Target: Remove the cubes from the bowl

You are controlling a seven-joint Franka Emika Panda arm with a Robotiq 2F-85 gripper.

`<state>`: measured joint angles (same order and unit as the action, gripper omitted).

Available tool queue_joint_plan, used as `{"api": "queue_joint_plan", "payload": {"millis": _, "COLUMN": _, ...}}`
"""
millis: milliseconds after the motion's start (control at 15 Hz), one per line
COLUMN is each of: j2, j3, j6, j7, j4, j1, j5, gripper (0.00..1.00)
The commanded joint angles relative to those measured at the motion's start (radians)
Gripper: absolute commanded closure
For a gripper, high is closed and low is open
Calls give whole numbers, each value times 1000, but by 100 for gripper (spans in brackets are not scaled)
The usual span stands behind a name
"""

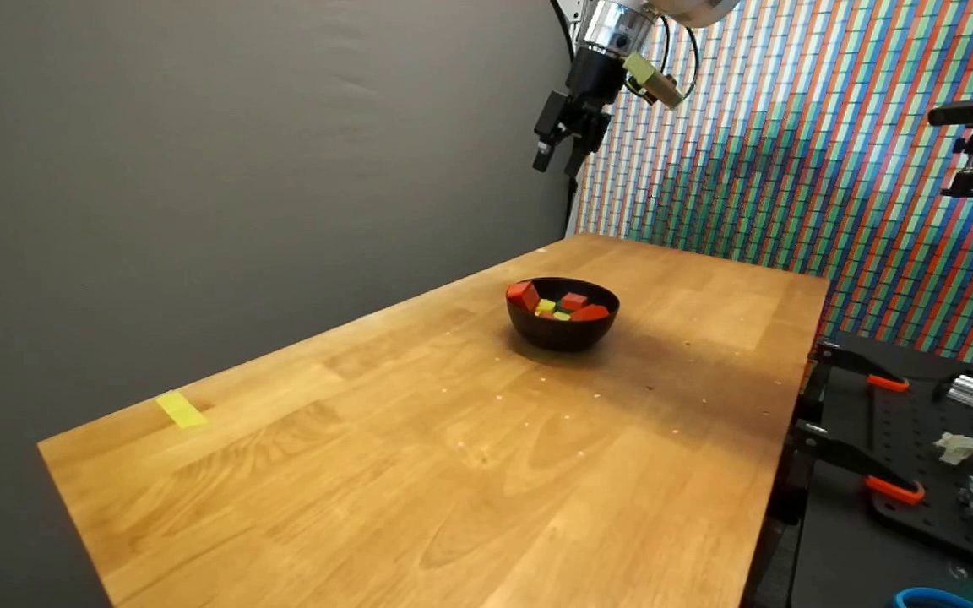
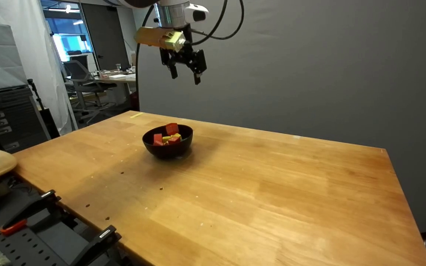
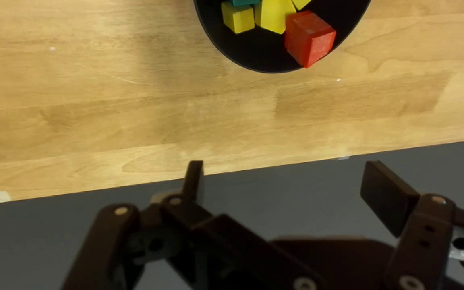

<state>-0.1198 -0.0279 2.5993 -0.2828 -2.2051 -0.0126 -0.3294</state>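
Jaws spread wide, gripping and touching nothing, in air higher than the desk (image 1: 419,473), black bowl (image 3: 256,58) at their twelve o'clock in wrist view, cubes (image 3: 274,16) inside, red cube (image 3: 310,38) toward bowl's five o'clock.

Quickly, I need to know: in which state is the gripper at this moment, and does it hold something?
Gripper: open, holding nothing.

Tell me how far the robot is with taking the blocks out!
Done: nothing I can see; all the visible blocks are in the black bowl. In hand: nothing; the open gripper hangs higher than the bowl, holding no block. Left: the whole job, lifting out the red, yellow and green ones.
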Motion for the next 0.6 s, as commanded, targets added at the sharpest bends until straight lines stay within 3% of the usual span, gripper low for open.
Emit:
{"api": "queue_joint_plan", "payload": {"millis": 0, "j2": 0, "j3": 23, "j6": -1, "j7": 6, "j4": 2, "j1": 23, "j5": 6, "gripper": 0}}
{"api": "queue_joint_plan", "payload": {"millis": 67, "j2": 16, "j3": 29, "j6": -85, "j7": -155, "j4": 6, "j1": 49, "j5": -13, "gripper": 0}}
{"api": "queue_joint_plan", "payload": {"millis": 200, "j2": -12, "j3": 30, "j6": -104, "j7": -248, "j4": 11, "j1": 58, "j5": 7, "gripper": 0}}
{"api": "queue_joint_plan", "payload": {"millis": 467, "j2": -71, "j3": 25, "j6": -63, "j7": -163, "j4": -5, "j1": 14, "j5": 289, "gripper": 0}}
{"api": "queue_joint_plan", "payload": {"millis": 533, "j2": -88, "j3": 46, "j6": -73, "j7": -142, "j4": -4, "j1": 9, "j5": 265, "gripper": 0}}
